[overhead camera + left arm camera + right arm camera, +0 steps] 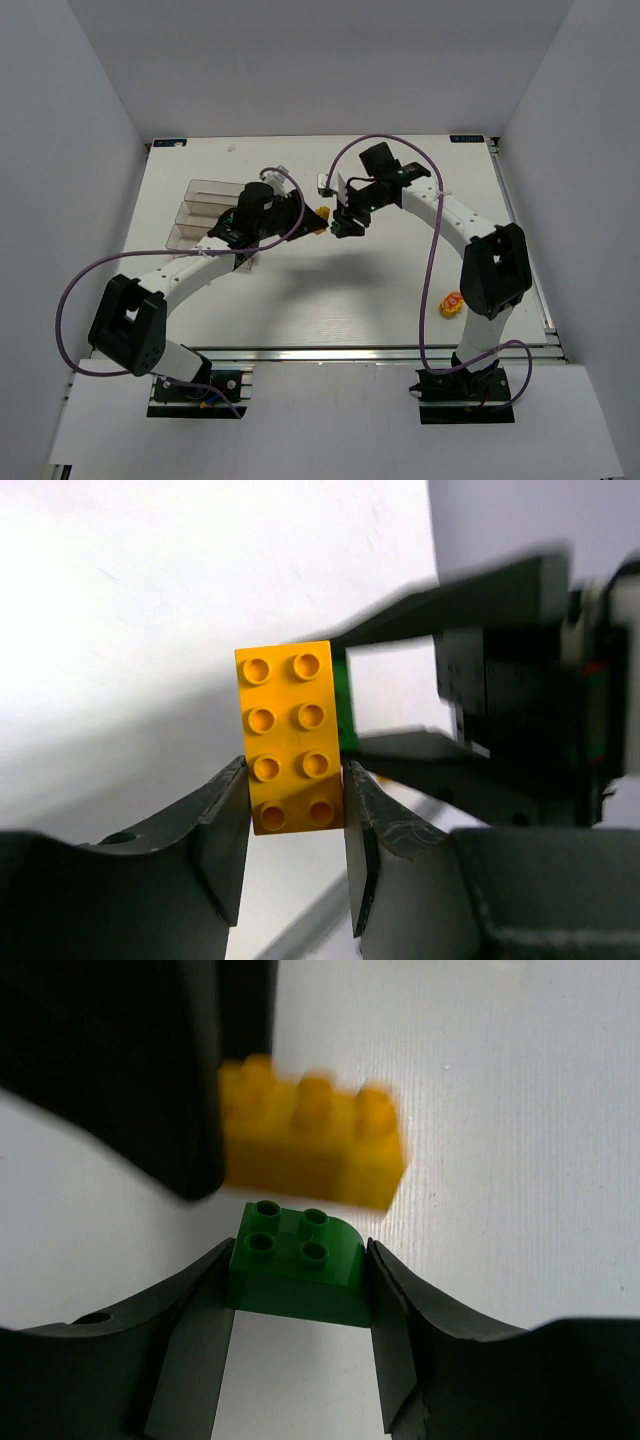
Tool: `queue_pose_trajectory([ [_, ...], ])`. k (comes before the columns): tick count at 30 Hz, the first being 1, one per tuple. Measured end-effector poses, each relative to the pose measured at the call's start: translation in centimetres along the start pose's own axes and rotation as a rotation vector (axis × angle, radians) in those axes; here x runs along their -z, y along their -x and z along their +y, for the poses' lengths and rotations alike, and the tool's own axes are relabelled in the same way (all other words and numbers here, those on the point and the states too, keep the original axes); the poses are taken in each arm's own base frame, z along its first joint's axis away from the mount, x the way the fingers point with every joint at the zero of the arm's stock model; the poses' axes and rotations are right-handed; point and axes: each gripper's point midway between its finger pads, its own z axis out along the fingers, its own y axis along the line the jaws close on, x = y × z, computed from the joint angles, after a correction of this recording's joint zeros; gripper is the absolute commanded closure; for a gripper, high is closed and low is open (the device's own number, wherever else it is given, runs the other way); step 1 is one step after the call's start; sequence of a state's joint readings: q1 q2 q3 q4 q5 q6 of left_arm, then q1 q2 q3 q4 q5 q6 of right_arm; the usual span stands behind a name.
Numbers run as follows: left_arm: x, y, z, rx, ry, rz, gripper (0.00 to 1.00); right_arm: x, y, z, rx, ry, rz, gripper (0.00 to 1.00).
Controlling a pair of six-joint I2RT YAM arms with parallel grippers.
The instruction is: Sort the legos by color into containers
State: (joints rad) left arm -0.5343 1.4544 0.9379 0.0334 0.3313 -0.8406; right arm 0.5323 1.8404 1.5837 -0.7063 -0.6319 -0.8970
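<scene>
The left claw [297, 810] was clamped on one end of a yellow brick [292, 735], its long axis running out from the fingers [225, 830], a green brick [295, 1265] was held just beside it by the right claw [298, 1295], and the containers [203, 190] were set nearer the left arm.

Across the table [330, 310]:
Left gripper [320, 216] sat just left of right gripper [343, 228]; containers [196, 186] stood farther left, a lego [452, 304] far right.
</scene>
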Motion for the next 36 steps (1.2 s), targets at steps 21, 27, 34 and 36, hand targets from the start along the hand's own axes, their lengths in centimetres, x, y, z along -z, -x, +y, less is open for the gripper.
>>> queue_pose_trajectory([
  [21, 5.4, 13.4, 11.5, -0.017, 0.547, -0.369, 0.87, -0.6, -0.4, 0.4, -0.04, 0.012, 0.003, 0.9],
  [27, 5.0, 17.9, 17.5, 0.126, 0.762, -0.412, 0.94, -0.7, 0.0, 0.2, -0.046, 0.005, -0.01, 0.9],
  [34, 3.1, 17.6, 22.5, 0.3, 0.951, -0.38, 0.96, -0.8, 0.3, 0.0, -0.05, -0.003, -0.026, 0.9],
  [36, 2.7, 18.0, 22.9, 0.33, 0.975, -0.388, 0.92, -0.8, 0.3, 0.0, -0.055, -0.002, -0.028, 0.9],
])
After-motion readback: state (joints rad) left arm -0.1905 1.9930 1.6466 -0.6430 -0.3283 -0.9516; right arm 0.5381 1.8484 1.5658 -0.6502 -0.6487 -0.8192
